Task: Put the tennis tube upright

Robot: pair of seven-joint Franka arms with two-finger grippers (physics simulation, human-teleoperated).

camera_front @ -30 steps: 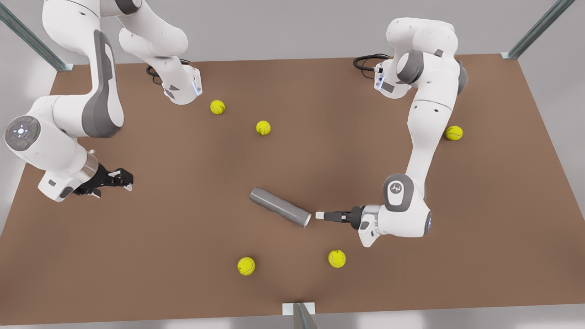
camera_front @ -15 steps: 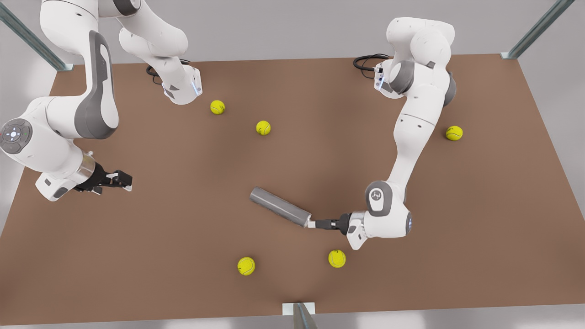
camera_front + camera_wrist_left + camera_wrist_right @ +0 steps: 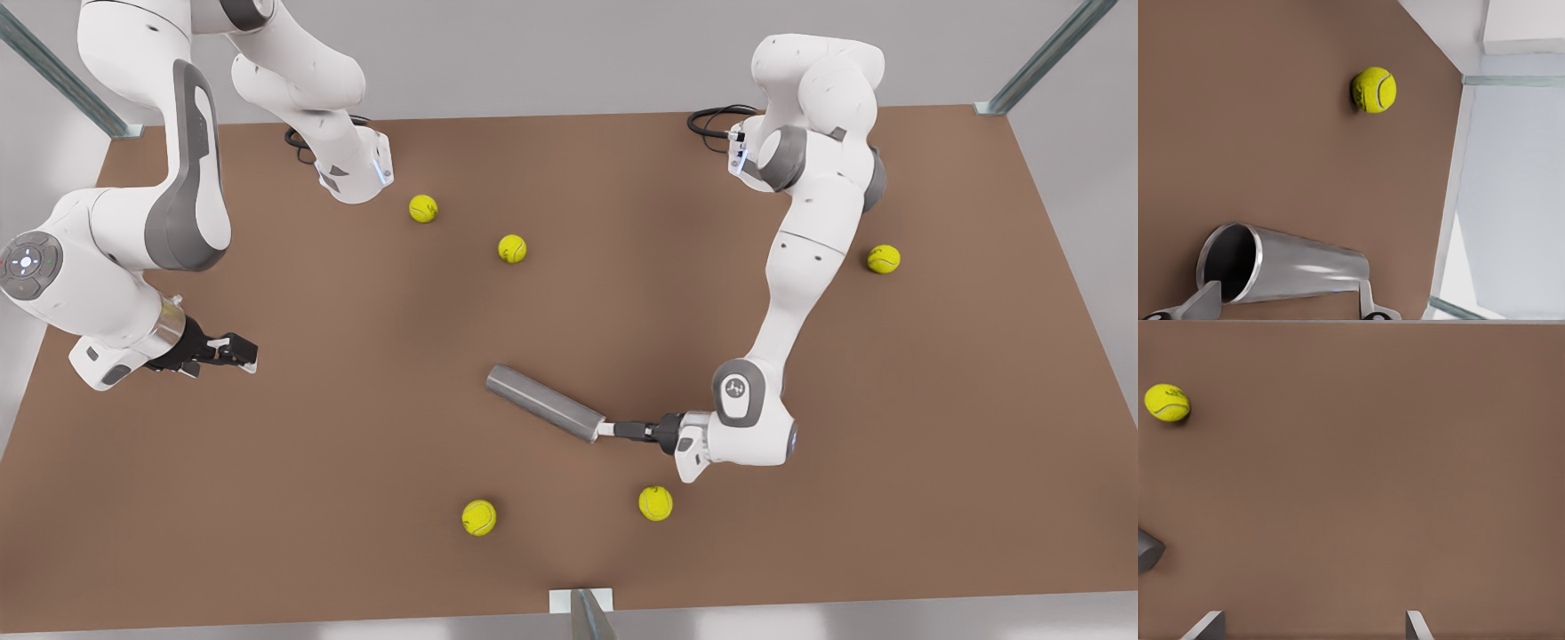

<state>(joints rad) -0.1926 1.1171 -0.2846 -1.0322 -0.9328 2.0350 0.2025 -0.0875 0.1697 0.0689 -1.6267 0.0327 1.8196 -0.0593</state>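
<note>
The tennis tube [image 3: 544, 414] is a grey metal cylinder lying flat near the table's middle, slanting down toward the front view's right. Its hollow end [image 3: 1228, 261] faces my left gripper [image 3: 606, 430]. In the left wrist view that gripper [image 3: 1286, 300] has one finger [image 3: 1205, 300] at the rim and the other [image 3: 1367, 301] against the tube's side, not yet shut on the tube's open end. My right gripper [image 3: 242, 353] waits open low over the table at the front view's left. The right wrist view shows its fingertips [image 3: 1211, 623] apart over bare table, with the tube's far end [image 3: 1148, 550] beyond.
Several yellow tennis balls lie loose on the brown table [image 3: 356, 462]. Two of them [image 3: 478, 517] [image 3: 655, 503] are close to the tube on the near side, and others [image 3: 512, 248] [image 3: 884, 259] are farther back. A metal bracket [image 3: 582, 604] sits at the near edge.
My left gripper slid toward the front view's left, from just short of the tube to its open end, and its fingers now sit on it. The right gripper barely moved.
</note>
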